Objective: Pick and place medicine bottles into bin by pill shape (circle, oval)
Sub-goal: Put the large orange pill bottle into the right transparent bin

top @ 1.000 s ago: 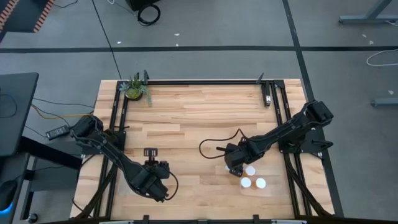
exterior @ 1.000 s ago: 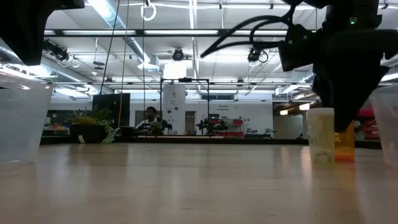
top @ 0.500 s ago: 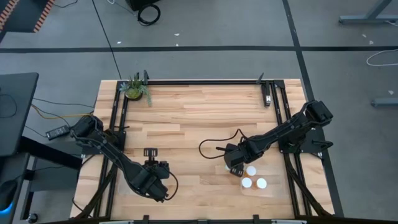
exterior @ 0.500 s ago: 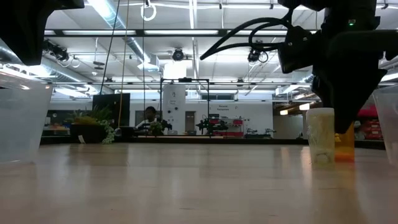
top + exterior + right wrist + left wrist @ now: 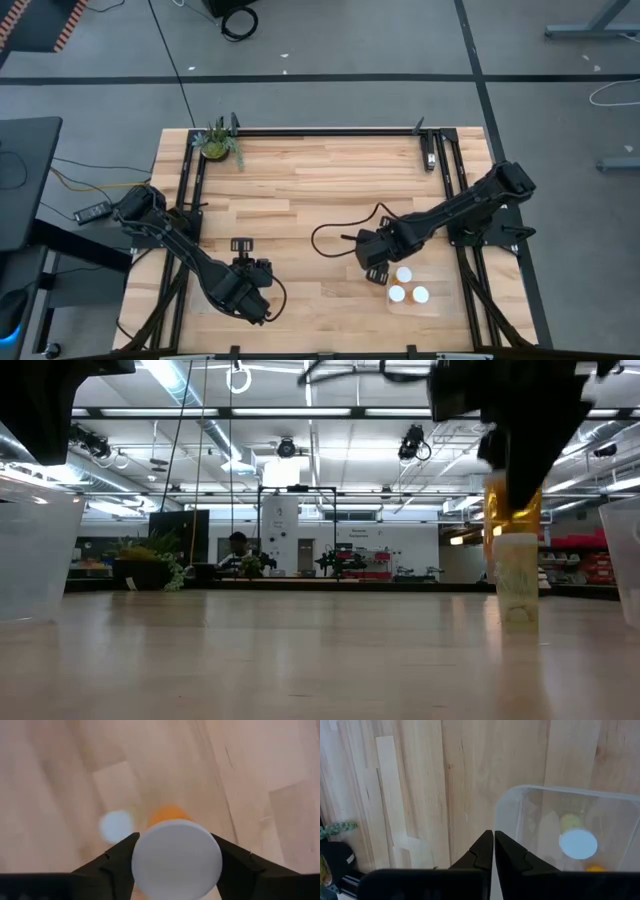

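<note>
My right gripper [image 5: 374,266] is shut on an orange bottle with a white cap [image 5: 176,858], held above the table [image 5: 513,515]. A white bottle [image 5: 517,575] stands on its base on the table below it and shows as a blurred white disc [image 5: 116,826] in the right wrist view. Three white-capped bottles [image 5: 404,274] [image 5: 397,294] [image 5: 420,294] stand near the table's near right. My left gripper [image 5: 250,292] is shut and empty [image 5: 493,851] at the near left, beside a clear bin [image 5: 512,805] that holds a white-capped bottle [image 5: 577,843]. My right gripper pinches the bottle at its white cap [image 5: 145,870] between its two fingers [image 5: 116,862], one on each side. The fingers come from above, pointing down. The bottle hangs upright below them, its orange body [image 5: 513,520] clear of the table.
Clear bins stand at the low view's left edge [image 5: 35,555] and right edge [image 5: 628,555]. A small potted plant [image 5: 218,143] sits at the far left corner. A black cable [image 5: 335,235] loops on the wood beside my right gripper. The table's middle and far part are bare wood.
My right gripper has gone up and a little toward the table's left edge with the orange bottle. The bottle stood on the table behind the white bottle; it now hangs clear above it.
</note>
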You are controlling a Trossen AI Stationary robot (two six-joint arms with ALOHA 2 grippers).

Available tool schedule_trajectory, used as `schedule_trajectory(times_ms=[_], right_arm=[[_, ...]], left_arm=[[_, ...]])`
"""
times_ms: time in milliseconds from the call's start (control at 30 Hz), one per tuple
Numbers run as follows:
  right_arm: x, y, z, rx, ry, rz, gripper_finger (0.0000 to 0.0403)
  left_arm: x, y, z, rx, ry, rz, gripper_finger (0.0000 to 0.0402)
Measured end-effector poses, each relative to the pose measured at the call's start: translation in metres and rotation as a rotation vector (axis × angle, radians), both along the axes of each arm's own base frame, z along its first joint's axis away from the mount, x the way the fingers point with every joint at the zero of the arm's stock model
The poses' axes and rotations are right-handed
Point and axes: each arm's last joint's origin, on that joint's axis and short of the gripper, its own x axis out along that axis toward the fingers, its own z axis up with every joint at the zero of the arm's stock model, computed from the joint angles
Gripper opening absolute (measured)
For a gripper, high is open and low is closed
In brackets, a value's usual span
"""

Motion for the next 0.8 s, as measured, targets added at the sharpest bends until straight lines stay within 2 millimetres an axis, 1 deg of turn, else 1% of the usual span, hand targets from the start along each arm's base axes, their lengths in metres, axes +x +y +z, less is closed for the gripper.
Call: schedule_trajectory(times_ms=[67,200,333,433,533,667,800], right_arm=[[-0.001,0.009,0.016,0.002,0.001,0.011,0.0232],[-0.003,0.033,0.046,0.036,-0.047,0.031,0.0218],[-0.016,0.062,0.062,0.092,-0.067,0.040,0.0214],[-0.033,0.082,0.064,0.131,-0.024,0.021,0.0223],[-0.056,0.099,0.062,0.130,0.055,-0.020,0.0228],[-0.084,0.117,0.061,0.123,0.111,-0.123,0.0220],[-0.105,0.130,0.062,0.110,0.109,-0.196,0.0216]], left_arm=[[0.000,0.000,0.000,0.000,0.001,-0.002,0.0027],[0.000,0.000,0.000,0.000,0.000,0.000,0.0022],[0.000,-0.001,0.000,-0.004,-0.010,0.022,0.0019],[-0.002,-0.003,0.000,-0.004,-0.010,0.015,0.0022],[-0.003,-0.004,0.000,-0.004,-0.009,0.008,0.0026],[-0.003,-0.004,0.000,-0.004,-0.008,0.008,0.0029],[-0.003,-0.004,0.000,-0.005,-0.012,0.016,0.0026]])
